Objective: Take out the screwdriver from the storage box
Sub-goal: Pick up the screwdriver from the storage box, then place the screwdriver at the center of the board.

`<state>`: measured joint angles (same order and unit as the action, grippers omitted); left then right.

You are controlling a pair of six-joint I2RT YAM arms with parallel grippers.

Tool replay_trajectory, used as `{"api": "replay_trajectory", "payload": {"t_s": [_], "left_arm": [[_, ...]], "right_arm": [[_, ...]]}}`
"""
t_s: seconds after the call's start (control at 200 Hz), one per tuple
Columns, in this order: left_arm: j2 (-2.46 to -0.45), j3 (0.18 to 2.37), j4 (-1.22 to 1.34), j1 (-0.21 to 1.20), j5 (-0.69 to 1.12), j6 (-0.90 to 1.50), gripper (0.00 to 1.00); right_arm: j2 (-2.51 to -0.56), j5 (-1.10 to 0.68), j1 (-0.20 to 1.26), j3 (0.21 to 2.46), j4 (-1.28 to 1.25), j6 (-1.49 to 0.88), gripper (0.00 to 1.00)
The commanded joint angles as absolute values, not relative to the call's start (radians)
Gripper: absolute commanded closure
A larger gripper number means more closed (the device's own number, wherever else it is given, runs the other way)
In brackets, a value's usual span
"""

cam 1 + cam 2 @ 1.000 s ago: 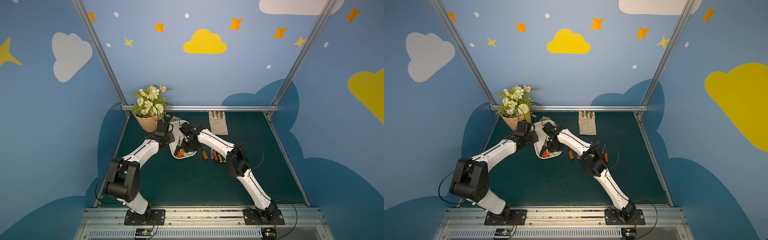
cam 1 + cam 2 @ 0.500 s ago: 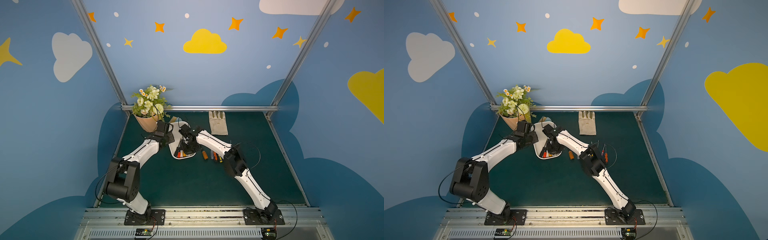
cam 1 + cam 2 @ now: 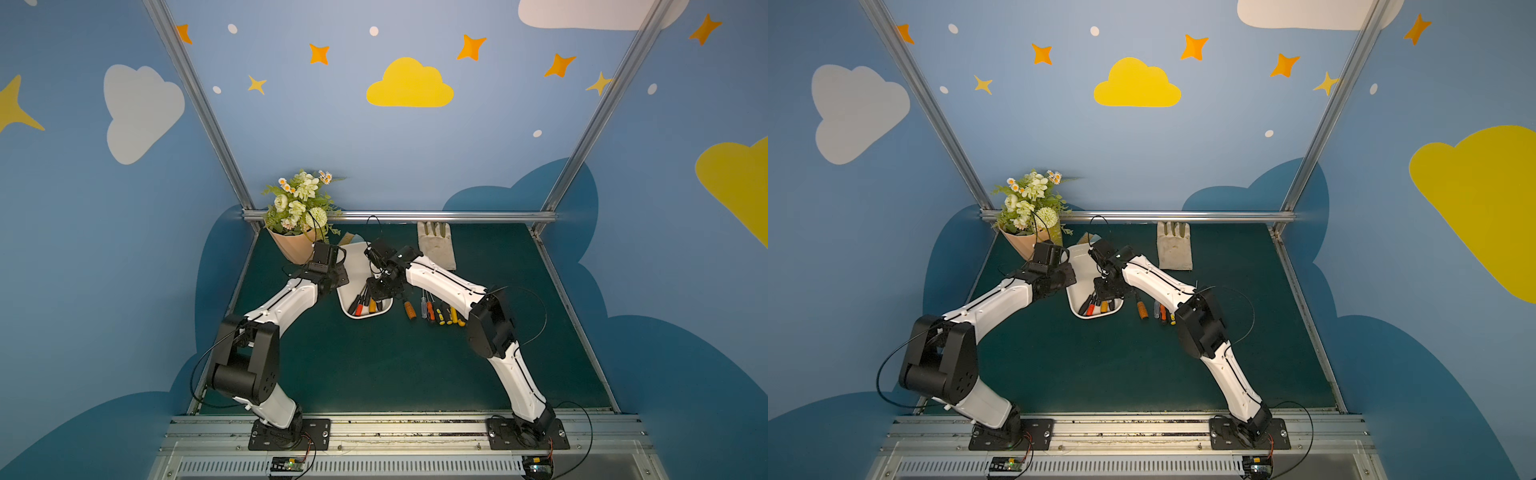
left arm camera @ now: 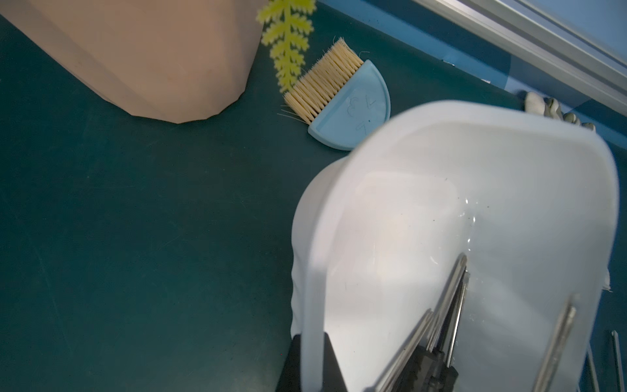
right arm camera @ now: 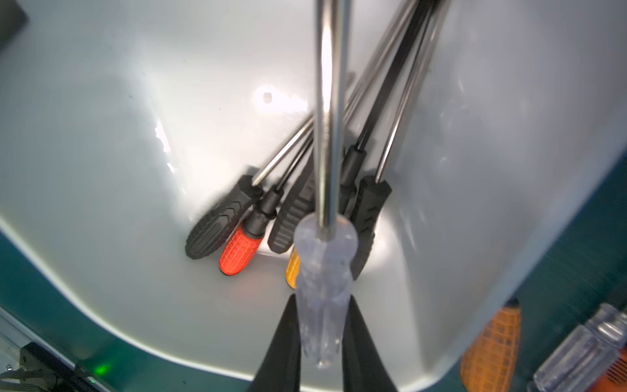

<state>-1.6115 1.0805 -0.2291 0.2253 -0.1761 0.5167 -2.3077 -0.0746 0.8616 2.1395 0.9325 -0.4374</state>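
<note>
Right wrist view: right gripper (image 5: 322,305) clamps clear-handled screwdriver (image 5: 325,258) by its handle, over storage box (image 5: 101,169), above other screwdrivers (image 5: 217,230). Left wrist view: left gripper (image 4: 314,359) pinches box rim. Box beside flower pot (image 3: 291,249).

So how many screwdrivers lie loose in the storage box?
5, handles bunched at the near end of the storage box: black ribbed, red, dark grey, yellow (behind the gripped clear screwdriver), second black. Others may be hidden.
</note>
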Motion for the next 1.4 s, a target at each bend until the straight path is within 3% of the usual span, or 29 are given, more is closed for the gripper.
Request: {"api": "replay_trajectory", "payload": {"t_s": [0.0, 0.896, 1.397], "left_arm": [[-1.568, 1.096, -0.187, 0.222, -0.167, 0.525, 0.98], [-1.567, 1.097, -0.193, 0.217, -0.18, 0.527, 0.98], [-1.568, 1.099, -0.196, 0.213, -0.189, 0.529, 0.98]], "right_arm": [[-2.279, -0.068, 0.861, 2.114, 0.922, -0.422, 1.0], [-2.036, 0.0, 0.814, 1.902, 0.908, -0.358, 1.0], [-2.167, 0.095, 0.74, 1.924, 1.137, -0.264, 1.0]]}}
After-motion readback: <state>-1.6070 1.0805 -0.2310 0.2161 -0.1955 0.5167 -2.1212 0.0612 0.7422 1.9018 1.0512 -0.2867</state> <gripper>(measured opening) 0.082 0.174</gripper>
